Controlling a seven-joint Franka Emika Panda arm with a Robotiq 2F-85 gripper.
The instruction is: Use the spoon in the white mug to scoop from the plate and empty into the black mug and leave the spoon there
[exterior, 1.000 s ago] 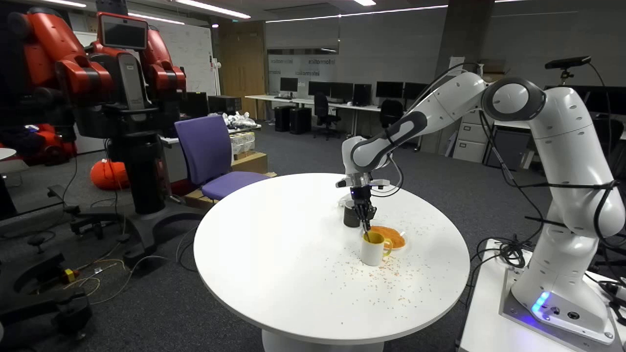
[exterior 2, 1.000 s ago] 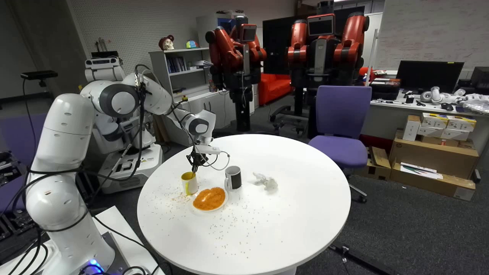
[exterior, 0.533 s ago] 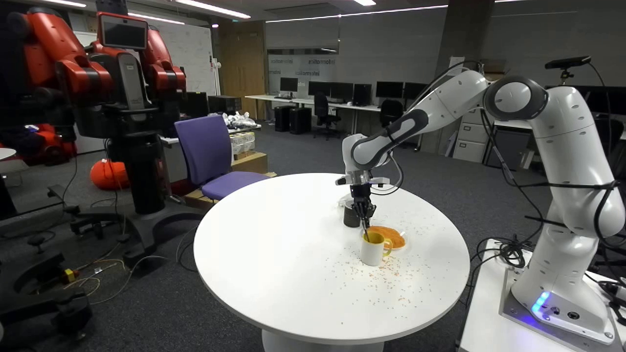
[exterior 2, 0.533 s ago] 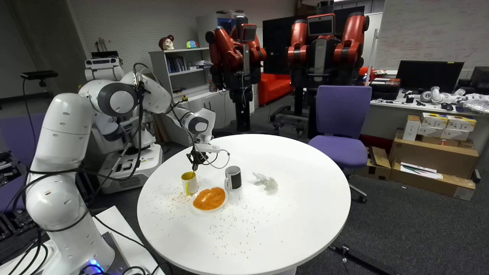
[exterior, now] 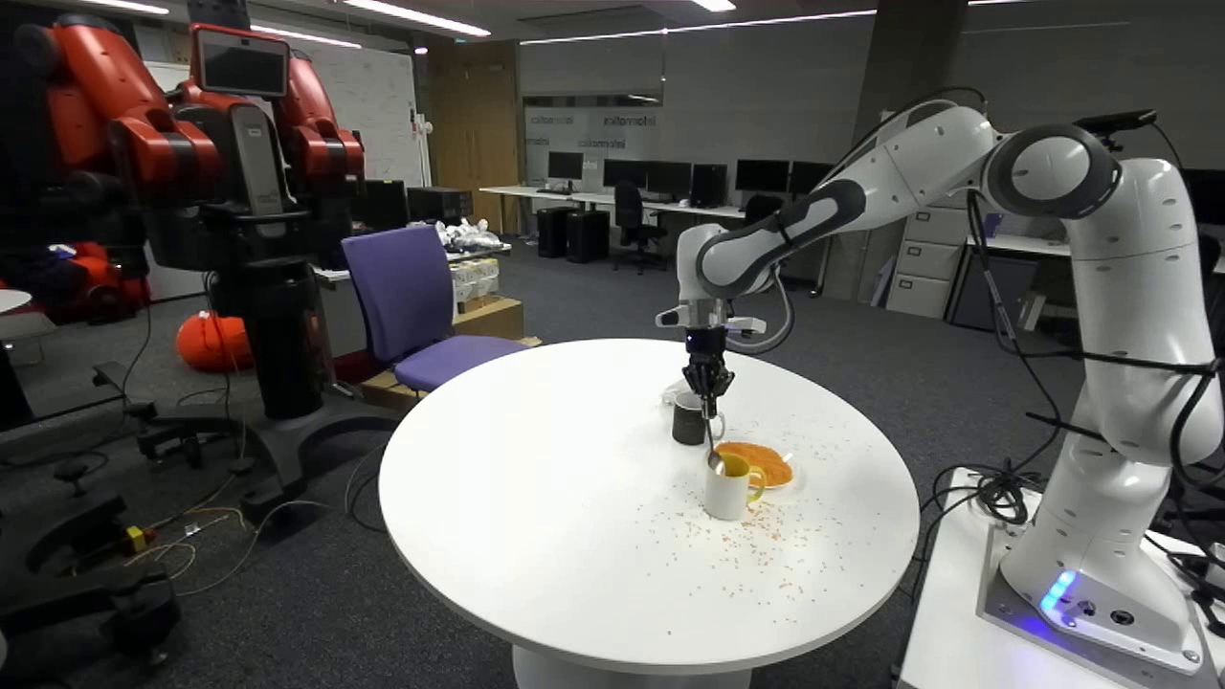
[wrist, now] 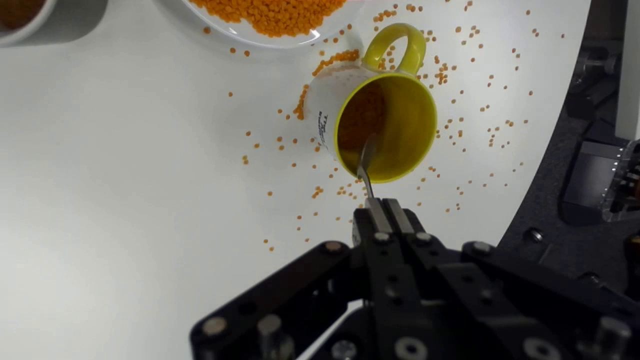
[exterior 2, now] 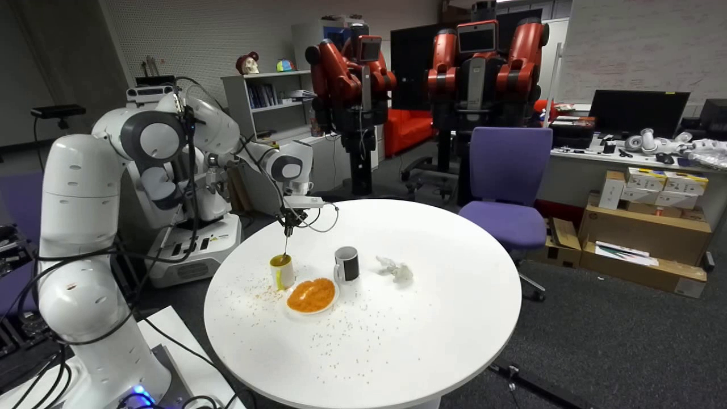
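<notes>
Table (exterior: 536, 498): only wrist view shows white mug (wrist: 400, 125) lettering (wrist: 322, 129).

The spoon (wrist: 365, 162) is smooth metal — the plate (wrist: 241, 33) glossy, the white mug (wrist: 407, 117) smooth — the purple chair (exterior 2: 511, 165) matt cloth.

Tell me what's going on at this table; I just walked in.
A white robot arm holds a spoon in its gripper, bowl end down at the mouth of the white mug. Beside that mug sits a plate heaped with orange grains, and the black mug stands near the plate. Loose grains are scattered on the table, and some lie inside the white mug.
</notes>
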